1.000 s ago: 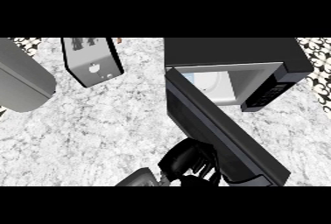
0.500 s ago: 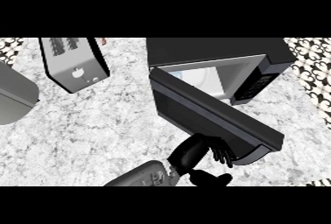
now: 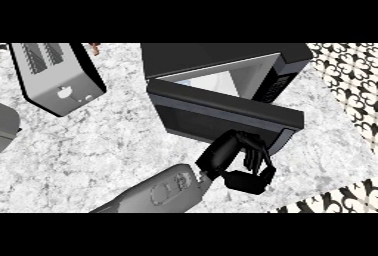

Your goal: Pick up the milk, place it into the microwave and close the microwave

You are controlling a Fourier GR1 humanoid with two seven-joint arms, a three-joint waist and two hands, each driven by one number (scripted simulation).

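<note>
The black microwave [image 3: 221, 57] stands at the upper middle of the marble counter. Its door [image 3: 221, 107], hinged at the left, is swung most of the way in and leaves a narrow wedge of the cavity showing. In that gap a pale white and blue shape [image 3: 188, 80] shows, probably the milk; most of it is hidden. My left hand [image 3: 225, 157] lies against the door's outer face near its free end, with relaxed fingers [image 3: 251, 145] on the door and the thumb [image 3: 251, 182] below. It holds nothing. My right hand does not show.
A grey toaster [image 3: 59, 75] lies at the upper left. A grey rounded object [image 3: 6, 125] is cut by the left edge. The counter [image 3: 88, 150] ends at the right, where a black and white patterned surface [image 3: 347, 75] begins.
The door has swung further toward the microwave, with my left hand following against it. The view has shifted, so the microwave and toaster now sit more to the left.
</note>
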